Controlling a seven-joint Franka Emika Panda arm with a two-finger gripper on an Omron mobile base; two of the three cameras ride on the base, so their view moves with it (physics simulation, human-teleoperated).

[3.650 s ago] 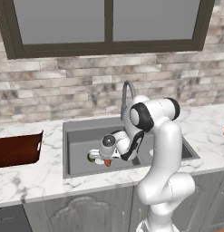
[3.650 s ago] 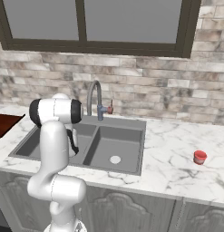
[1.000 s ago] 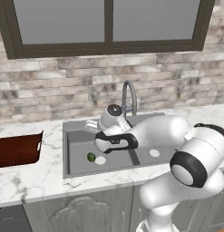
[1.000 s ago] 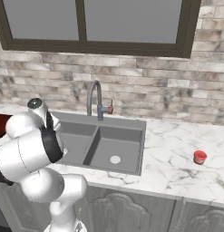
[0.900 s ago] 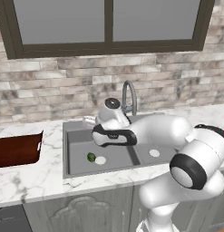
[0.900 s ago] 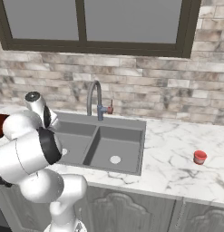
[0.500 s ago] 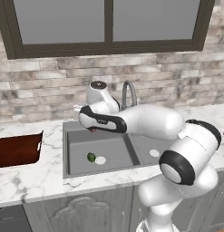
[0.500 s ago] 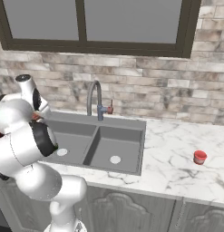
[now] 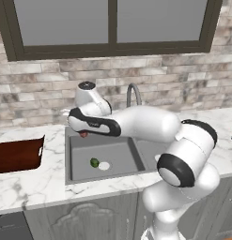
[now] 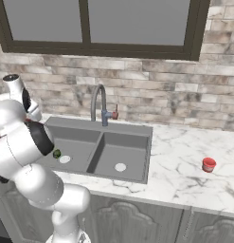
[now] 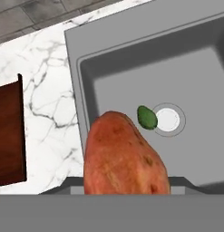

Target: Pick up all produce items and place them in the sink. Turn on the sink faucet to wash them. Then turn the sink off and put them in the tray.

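My gripper is shut on the orange-red vegetable and holds it above the back left corner of the sink, near the rim. That vegetable rises large at the bottom of the hand view and the fingertips show on either side of it. The small dark-green fruit lies on the floor of the left basin, touching the pale drain; it is also the green fruit in the hand view. The tray sits on the counter left of the sink. The faucet stands behind the sink, with no water showing.
A small red cup stands on the marble counter right of the sink. A strip of marble counter lies between the tray and the sink rim. The brick wall and window are behind.
The arm has risen out of the left basin and swung left and back toward the sink's left rim, carrying the orange-red vegetable. The green fruit has stayed by the drain.
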